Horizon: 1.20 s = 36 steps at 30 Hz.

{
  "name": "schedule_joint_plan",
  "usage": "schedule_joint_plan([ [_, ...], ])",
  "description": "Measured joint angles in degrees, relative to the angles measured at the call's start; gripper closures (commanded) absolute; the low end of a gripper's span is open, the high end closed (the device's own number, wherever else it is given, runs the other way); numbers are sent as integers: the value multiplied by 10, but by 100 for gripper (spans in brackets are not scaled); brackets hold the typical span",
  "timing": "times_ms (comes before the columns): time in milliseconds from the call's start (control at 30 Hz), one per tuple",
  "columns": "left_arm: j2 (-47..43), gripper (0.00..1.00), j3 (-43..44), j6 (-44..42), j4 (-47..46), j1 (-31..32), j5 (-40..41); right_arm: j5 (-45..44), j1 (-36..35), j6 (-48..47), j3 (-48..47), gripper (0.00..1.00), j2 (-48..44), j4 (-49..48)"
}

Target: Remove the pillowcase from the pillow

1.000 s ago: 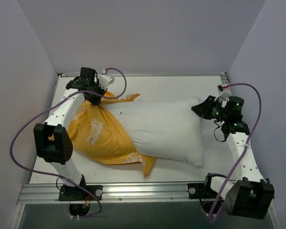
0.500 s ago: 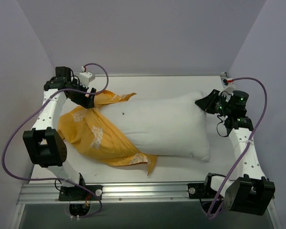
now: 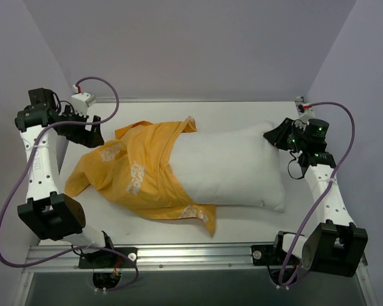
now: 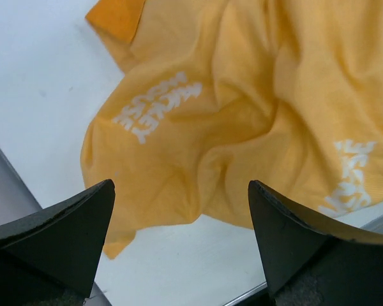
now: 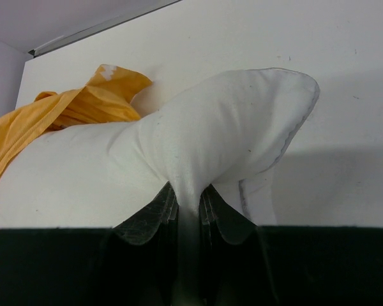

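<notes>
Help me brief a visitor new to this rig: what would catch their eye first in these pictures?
The bright orange-yellow pillowcase stands out first, draped in folds over the left end of the plump white pillow in the middle of the table. Next, the right gripper pinches the pillow's far right corner between its fingers, while the left gripper hangs open over the crumpled fabric, holding nothing.
</notes>
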<state>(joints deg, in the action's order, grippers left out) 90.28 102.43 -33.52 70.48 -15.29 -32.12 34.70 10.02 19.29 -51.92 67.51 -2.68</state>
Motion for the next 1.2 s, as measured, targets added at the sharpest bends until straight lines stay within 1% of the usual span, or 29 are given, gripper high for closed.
schedule_joint_plan([
  [133, -37, 6, -152, -25, -31, -11, 86, 0, 0, 0, 0, 100, 8, -8],
  [200, -27, 6, -219, -31, -59, -9, 137, 0, 0, -3, 0, 100, 14, -10],
  [267, 2, 6, -265, -28, -91, -9, 190, 0, 0, -7, 0, 100, 18, -10],
  [333, 33, 6, -284, -19, -129, -9, 232, 0, 0, -10, 0, 100, 19, -11],
  [467, 81, 6, -287, 13, -210, -9, 294, 0, 0, -13, 0, 100, 23, -15],
  [600, 114, 6, -289, 39, -271, -10, 315, 0, 1, -14, 0, 100, 26, -19],
  [633, 120, 2, -291, 44, -283, -10, 315, 0, 1, -14, 0, 100, 26, -19],
  [667, 125, 20, -294, 47, -292, -10, 313, 0, 1, -14, 0, 100, 27, -21],
  [700, 130, 40, -297, 53, -298, -10, 309, 0, 2, -14, 0, 100, 27, -22],
  [733, 135, 56, -299, 57, -303, -10, 304, 0, 3, -13, 0, 100, 28, -23],
  [767, 140, 96, -304, 59, -308, -10, 298, 1, 5, -13, 0, 100, 29, -23],
  [800, 145, 98, -307, 61, -309, -10, 292, 1, 8, -13, 0, 100, 29, -23],
  [900, 156, 98, -316, 60, -309, -18, 275, 2, 21, -13, 0, 100, 31, -23],
  [1000, 153, 98, -317, 63, -306, -45, 256, 8, 46, -10, 0, 100, 31, -21],
  [1100, 132, 98, -316, 63, -294, -77, 245, 26, 83, 1, 0, 100, 32, -13],
  [1200, 84, 98, -307, 58, -273, -92, 240, 39, 113, 12, -5, 100, 40, 5],
])
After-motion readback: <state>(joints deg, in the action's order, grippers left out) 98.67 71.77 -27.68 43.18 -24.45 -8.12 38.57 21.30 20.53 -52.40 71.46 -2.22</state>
